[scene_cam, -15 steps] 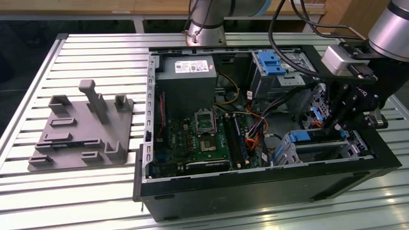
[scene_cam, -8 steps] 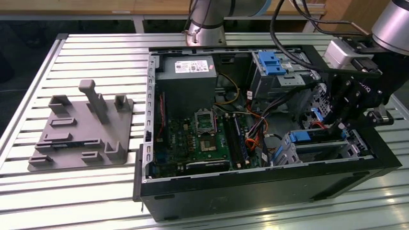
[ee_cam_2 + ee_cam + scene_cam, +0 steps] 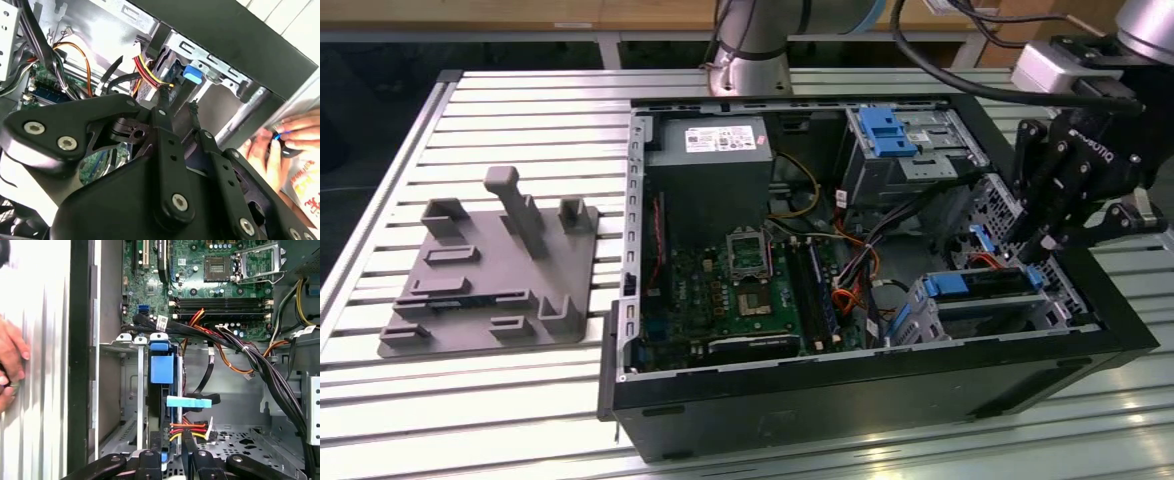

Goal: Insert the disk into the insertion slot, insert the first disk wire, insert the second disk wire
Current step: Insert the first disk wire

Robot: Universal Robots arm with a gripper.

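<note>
The disk (image 3: 983, 284) in its blue carrier sits inside the insertion slot (image 3: 947, 318), the small grey cage at the case's front corner on the exterior view's right. In the first wrist view the disk (image 3: 161, 367) stands on edge with a light-blue wire connector (image 3: 189, 401) against it. A red, yellow and black wire (image 3: 189, 430) reaches the disk just below that. My gripper (image 3: 174, 447) hovers right at this wire's end. In the second wrist view my gripper (image 3: 177, 102) points at the same wire (image 3: 150, 70). My gripper (image 3: 1041, 240) hangs over the cage.
The open black computer case (image 3: 854, 400) lies on a slatted table. Inside are a motherboard (image 3: 734, 290), a grey power supply (image 3: 710, 150), a taller bay with a blue latch (image 3: 897, 135) and black cable bundles (image 3: 250, 360). A person's hand (image 3: 10, 360) rests outside the case wall. A grey fixture (image 3: 487, 270) lies on the exterior view's left.
</note>
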